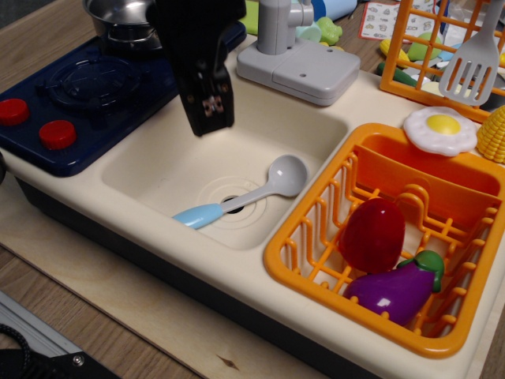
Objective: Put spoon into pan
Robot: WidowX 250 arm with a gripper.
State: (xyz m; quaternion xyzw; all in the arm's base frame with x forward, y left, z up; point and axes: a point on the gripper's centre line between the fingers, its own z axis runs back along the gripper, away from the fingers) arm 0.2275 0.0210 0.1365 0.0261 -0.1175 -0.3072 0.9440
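Note:
The spoon (pixel 245 193) lies flat in the cream sink (pixel 158 170), its round grey bowl to the right and its light blue handle across the drain to the left. The pan (pixel 118 20) is a shiny steel pot on the dark blue stove at the top left, partly cut off by the frame and by the arm. My black gripper (pixel 207 118) hangs over the sink's back left part, above and left of the spoon and not touching it. I see one finger side-on, so the gap between the jaws is hidden. It holds nothing I can see.
A grey faucet base (pixel 296 59) stands behind the sink. An orange dish rack (pixel 316 237) on the right holds a red toy and a purple eggplant (pixel 398 288). A fried egg (pixel 440 129), corn and a grey slotted spatula (pixel 472 67) lie at the back right. Red stove knobs (pixel 57 134) sit left.

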